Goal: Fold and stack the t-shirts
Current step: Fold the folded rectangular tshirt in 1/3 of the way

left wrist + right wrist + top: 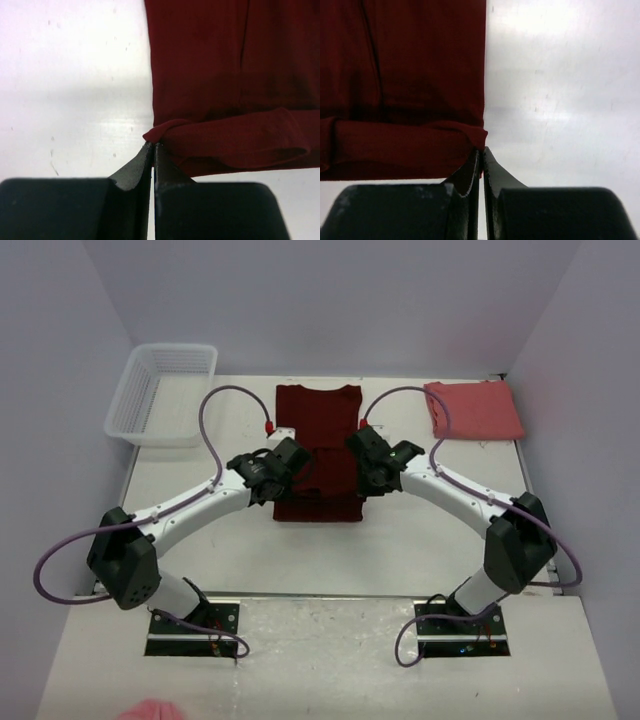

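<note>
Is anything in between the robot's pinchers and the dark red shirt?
No, nothing visible. The left gripper and the right gripper are both shut right on the dark red shirt, each pinching one side of its folded-over part. Only cloth sits at the fingertips.

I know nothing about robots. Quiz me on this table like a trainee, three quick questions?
1. True or false: the white basket holds no shirt.
2. Fill in: the left gripper and the right gripper are each ____ on an edge of the maroon t-shirt.
3. Which t-shirt lies folded at the far right? A the maroon t-shirt; B the pink t-shirt.
Key: 1 true; 2 shut; 3 B.
</note>
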Tool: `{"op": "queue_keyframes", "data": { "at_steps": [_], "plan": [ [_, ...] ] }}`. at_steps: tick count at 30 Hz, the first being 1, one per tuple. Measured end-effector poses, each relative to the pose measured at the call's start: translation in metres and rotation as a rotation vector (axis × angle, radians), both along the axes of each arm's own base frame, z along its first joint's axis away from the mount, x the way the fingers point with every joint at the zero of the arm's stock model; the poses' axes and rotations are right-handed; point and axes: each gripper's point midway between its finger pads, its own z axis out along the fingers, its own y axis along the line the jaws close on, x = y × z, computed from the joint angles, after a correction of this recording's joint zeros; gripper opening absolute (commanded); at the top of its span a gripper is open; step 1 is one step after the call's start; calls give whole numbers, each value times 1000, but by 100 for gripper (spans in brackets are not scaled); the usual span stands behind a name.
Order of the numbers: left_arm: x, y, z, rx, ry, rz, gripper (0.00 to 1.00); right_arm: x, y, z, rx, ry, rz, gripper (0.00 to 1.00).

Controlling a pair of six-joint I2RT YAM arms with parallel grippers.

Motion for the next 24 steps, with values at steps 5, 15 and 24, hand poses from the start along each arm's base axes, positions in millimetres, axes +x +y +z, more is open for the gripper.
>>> {"op": "queue_keyframes", "data": {
  "at_steps": [5,15,24],
  "plan": [
    [44,-10,4,18,-7,-4,0,41,2,0,-17,4,11,0],
    [107,-1,-17,55,26,37,0,104,6,1,-11,7,43,0],
    [149,-10,-16,50,7,33,0,146,2,-7,-1,29,52,0]
  ]
}}
